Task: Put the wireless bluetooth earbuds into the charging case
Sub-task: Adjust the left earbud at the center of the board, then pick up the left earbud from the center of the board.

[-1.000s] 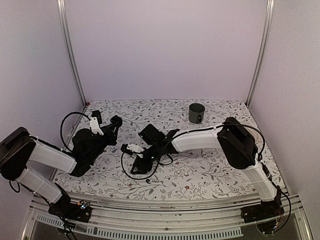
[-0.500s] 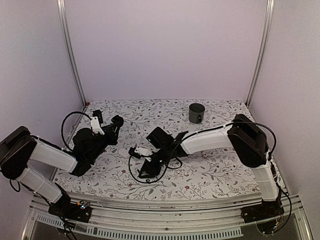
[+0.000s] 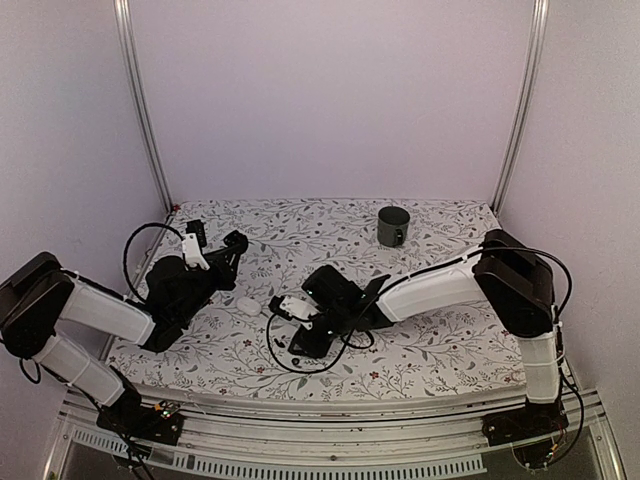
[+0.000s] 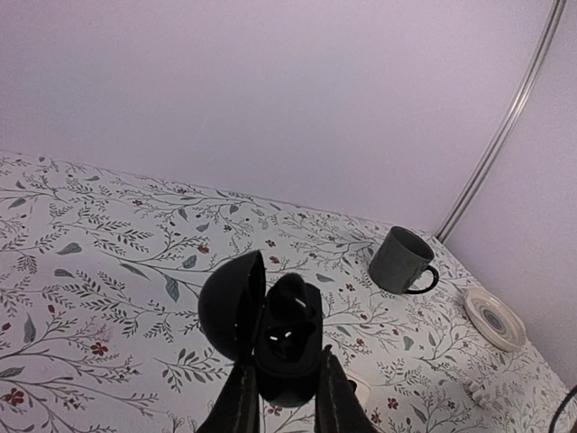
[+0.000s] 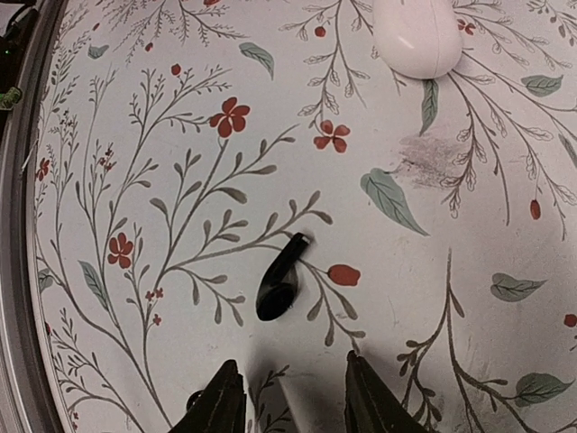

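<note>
The left gripper [image 4: 282,397] clamps the open charging case [image 4: 270,338], while the right gripper [image 5: 287,401] stands parted, a black earbud [image 5: 278,283] just ahead on the counter [image 5: 469,271].

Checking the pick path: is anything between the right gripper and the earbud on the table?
Nothing visible. The earbud lies just ahead of the right gripper; the white oval sits well beyond it.
</note>
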Available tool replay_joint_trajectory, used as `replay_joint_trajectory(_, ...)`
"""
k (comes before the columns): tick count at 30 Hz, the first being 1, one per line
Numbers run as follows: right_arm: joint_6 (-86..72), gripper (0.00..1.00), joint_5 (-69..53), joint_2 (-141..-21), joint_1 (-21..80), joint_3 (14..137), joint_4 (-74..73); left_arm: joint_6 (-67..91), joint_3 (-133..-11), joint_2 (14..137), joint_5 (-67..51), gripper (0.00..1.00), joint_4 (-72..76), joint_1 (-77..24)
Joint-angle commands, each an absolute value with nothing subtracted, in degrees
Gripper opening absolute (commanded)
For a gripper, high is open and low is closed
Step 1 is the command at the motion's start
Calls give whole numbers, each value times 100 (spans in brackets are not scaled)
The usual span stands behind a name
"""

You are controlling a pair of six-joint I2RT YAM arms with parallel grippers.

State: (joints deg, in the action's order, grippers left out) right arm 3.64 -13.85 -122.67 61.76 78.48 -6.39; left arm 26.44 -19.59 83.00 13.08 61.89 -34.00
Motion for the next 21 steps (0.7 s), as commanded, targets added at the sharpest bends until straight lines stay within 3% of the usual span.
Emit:
replay_joint_trajectory(1,270,38,-830,-11944,6346,7647,-184,2636,-2091,8342,1257,0,6341,-3327)
replay_joint_trajectory(21,217,30,-166,-12513,6749,8244,-493,2624,-2025,8280,1292,0,6364,-3314)
